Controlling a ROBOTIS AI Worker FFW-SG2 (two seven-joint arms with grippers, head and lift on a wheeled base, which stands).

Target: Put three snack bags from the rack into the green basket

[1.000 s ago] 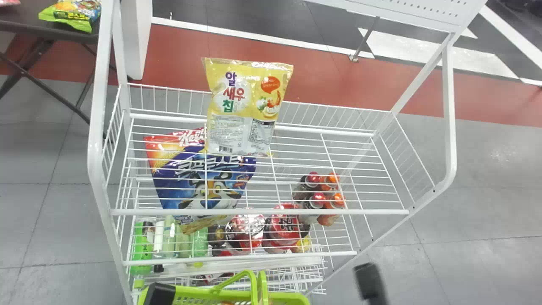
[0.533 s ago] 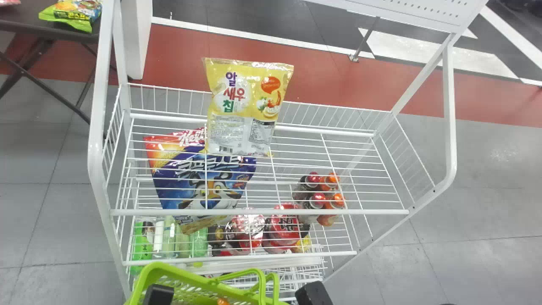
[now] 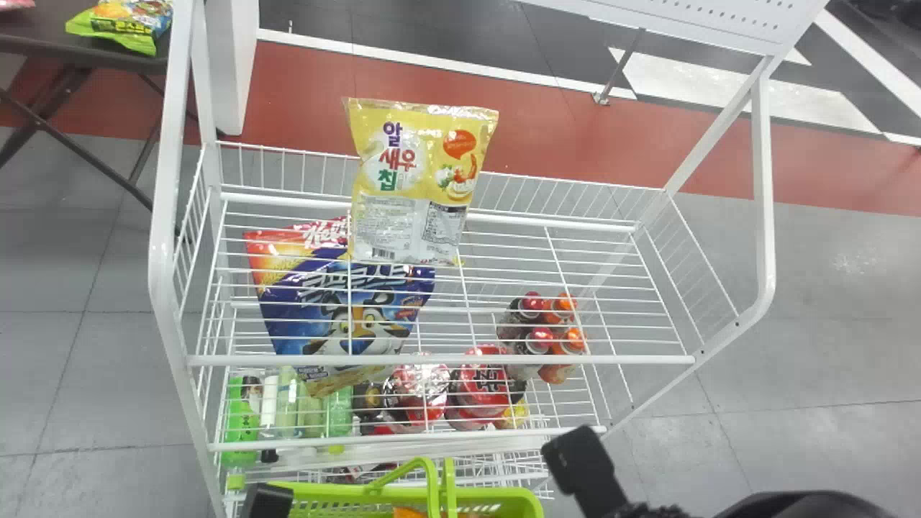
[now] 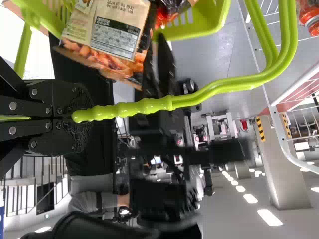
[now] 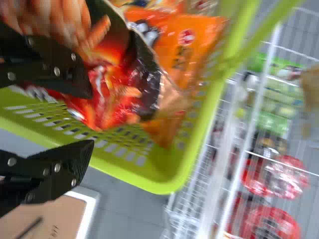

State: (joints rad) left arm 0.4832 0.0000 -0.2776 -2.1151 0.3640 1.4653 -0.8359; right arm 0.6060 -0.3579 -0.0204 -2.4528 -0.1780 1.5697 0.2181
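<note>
With the left jaws clamped on the handle [image 4: 214, 92] of the green basket [image 3: 324, 492] and the right jaws apart near it, the yellow snack bag [image 3: 424, 180] on the rack [image 3: 504, 360] could slip if pinched shallowly.

Ahead of the right gripper [image 3: 570, 455] and off to its left, the yellow snack bag [image 3: 424, 180] reads "알새우칩". Ahead of the left gripper [image 3: 270, 498], the blue cereal bag [image 3: 345, 309] shows "Kell", partly hidden, and "푸로스트" behind wires. Near the left gripper, a snack bag in the green basket [image 4: 199, 22] bears a date ending "까지", its digits unclear.
</note>
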